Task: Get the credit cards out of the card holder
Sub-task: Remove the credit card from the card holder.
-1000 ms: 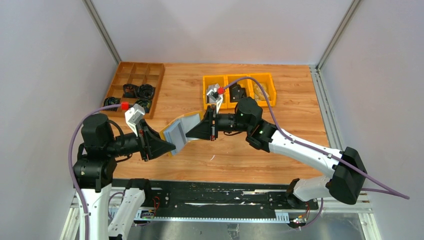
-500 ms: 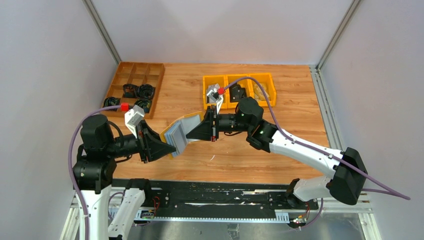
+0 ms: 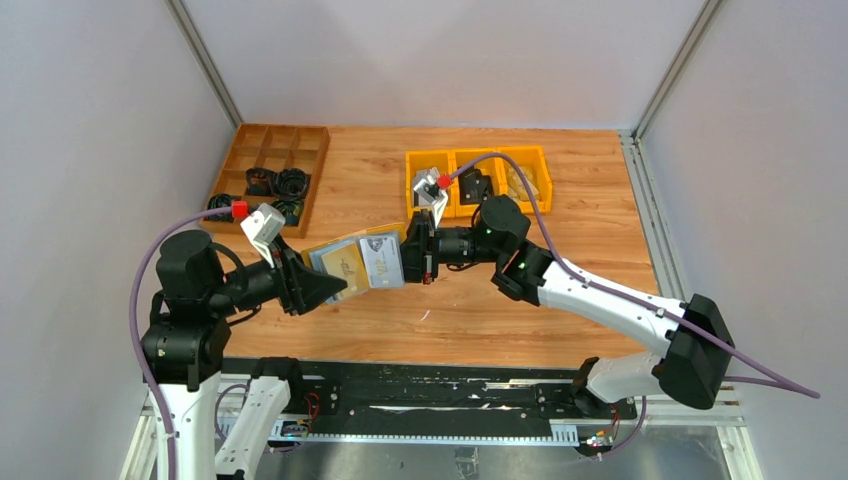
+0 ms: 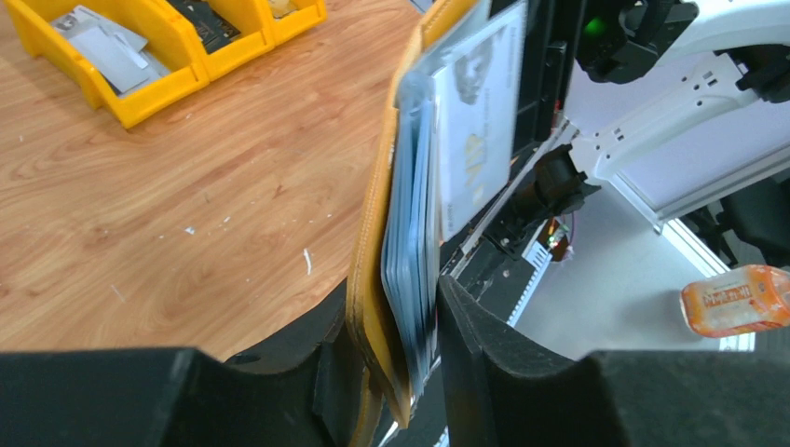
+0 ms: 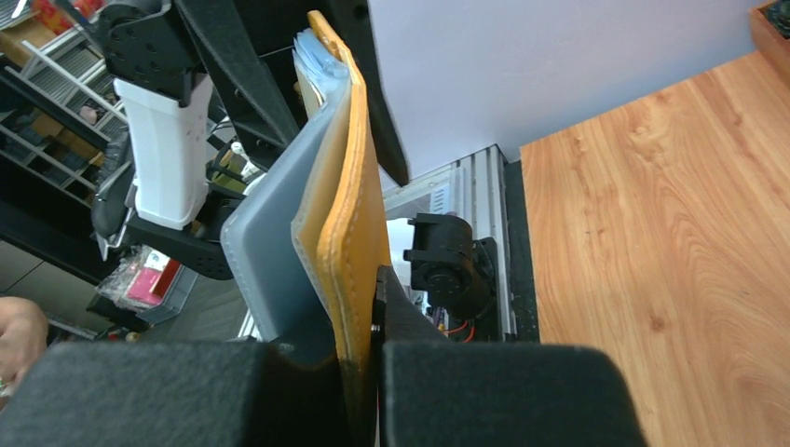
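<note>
Robotics lab cell: grey panel walls, aluminium framing, yellow parts bins, wooden bench

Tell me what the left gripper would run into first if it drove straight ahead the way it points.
The left gripper is shut on one end of the open card holder, so that comes first; past it, probably the right gripper gripping the other end, though depth is unclear.

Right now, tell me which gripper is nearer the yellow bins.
Right. The right gripper, gripping the card holder, sits just before the yellow bins; the left gripper grips its farther, near-left end.
</note>
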`<state>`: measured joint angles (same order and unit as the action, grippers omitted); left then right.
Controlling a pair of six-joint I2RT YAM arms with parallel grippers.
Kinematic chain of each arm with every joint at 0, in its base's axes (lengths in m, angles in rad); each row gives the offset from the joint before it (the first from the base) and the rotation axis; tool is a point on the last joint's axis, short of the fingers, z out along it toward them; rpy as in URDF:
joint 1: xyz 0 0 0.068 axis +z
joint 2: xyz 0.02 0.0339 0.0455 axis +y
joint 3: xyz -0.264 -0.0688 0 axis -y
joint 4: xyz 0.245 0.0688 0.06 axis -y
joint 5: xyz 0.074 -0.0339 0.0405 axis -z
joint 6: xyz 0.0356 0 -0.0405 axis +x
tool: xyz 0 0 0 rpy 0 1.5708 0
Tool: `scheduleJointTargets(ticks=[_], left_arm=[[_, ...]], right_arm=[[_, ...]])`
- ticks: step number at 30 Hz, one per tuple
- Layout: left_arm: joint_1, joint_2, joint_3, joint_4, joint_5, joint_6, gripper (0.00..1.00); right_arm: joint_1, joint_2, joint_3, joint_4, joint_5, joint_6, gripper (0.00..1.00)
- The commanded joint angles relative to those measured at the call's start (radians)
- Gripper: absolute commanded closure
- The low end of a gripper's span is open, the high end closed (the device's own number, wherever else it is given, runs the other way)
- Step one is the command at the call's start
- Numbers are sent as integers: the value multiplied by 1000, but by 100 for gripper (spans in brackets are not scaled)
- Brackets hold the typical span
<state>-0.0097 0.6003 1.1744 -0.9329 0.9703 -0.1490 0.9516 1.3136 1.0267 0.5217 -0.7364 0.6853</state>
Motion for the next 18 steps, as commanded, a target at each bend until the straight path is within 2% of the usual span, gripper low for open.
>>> scheduleJointTargets(ticks=[1,5,7,9,11,13,18], left_arm=[[-4,-5,4,1,2,-15,53],[-4,-9,-5,22,80,-46,51],[-3,-10,-10,42,109,-63,58],[-4,-8,-13,59,113,-79,69],[-4,-6,-13,62,111,-84,79],[-4,-5,-11,63,101,-86,86],[-4,-7,-13,56,16,-65,94]], right_arm=[[28,6,0,122,-52,43,100],[35,14,-6,155,-62,63,100],[36,16,-9,171,-64,74,100],[34,15,-16,174,-65,77,99],[22,13,-25,160,-62,80,91],[-10,6,-36,155,-62,108,79],[-137,-50,-71,101,-20,133,47]])
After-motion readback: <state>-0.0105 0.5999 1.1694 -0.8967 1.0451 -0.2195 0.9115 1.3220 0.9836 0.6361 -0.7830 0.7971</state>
